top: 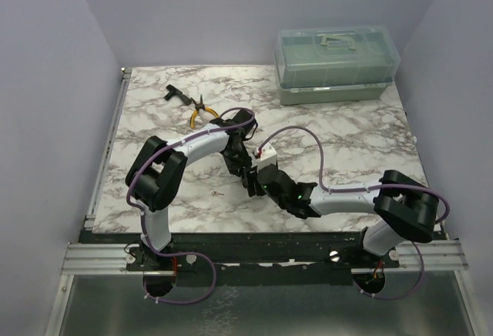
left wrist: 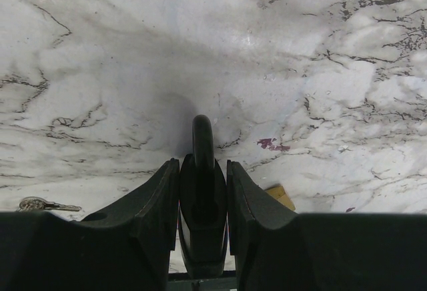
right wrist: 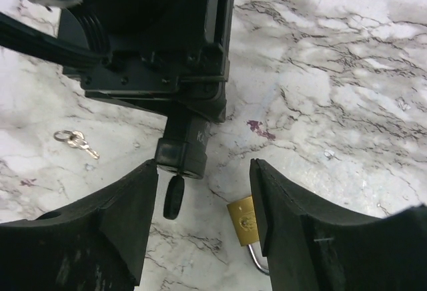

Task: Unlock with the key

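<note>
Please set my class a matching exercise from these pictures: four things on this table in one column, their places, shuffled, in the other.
Things:
1. yellow-handled pliers
2. clear storage box
3. brass padlock
4. dark padlock

Places:
A. clamped in the left gripper
B. back right corner of the table
C. lying on the table beside the open right gripper
D. back left of the table

Pairs: 1-D, 2-B, 3-C, 4-A
</note>
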You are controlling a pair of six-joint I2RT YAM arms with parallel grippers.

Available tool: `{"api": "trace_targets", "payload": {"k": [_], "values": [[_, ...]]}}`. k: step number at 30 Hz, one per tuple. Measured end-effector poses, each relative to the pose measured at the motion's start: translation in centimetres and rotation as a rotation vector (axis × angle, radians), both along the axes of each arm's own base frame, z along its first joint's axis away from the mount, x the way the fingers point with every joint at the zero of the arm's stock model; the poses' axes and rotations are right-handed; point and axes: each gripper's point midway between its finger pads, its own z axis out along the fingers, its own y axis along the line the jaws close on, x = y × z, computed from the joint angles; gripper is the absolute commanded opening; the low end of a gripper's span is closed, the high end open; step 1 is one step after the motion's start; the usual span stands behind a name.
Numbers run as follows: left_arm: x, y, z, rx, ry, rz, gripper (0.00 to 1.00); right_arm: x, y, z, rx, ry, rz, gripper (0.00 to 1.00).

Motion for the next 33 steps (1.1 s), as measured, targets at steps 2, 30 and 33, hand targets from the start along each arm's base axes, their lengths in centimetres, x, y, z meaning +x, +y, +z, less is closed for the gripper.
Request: {"api": "trace_targets", "payload": {"k": [2,30,33], "values": [[-0.1,0.1,0.0,0.004,0.006,0.000,0.00,0.0,0.5,0.5,0.017,0.004,0.007,0.64],[-0.1,0.1,0.1,0.005,0.006,0.004,0.02,1.3,2.6,-2.4,-0.027,0.103,-0.094,0.01],[0.0,0.1,0.1,0.007,0.004,0.006,0.16,1.3,2.6,-2.4,-0.026,0.102,-0.098,0.01]]}}
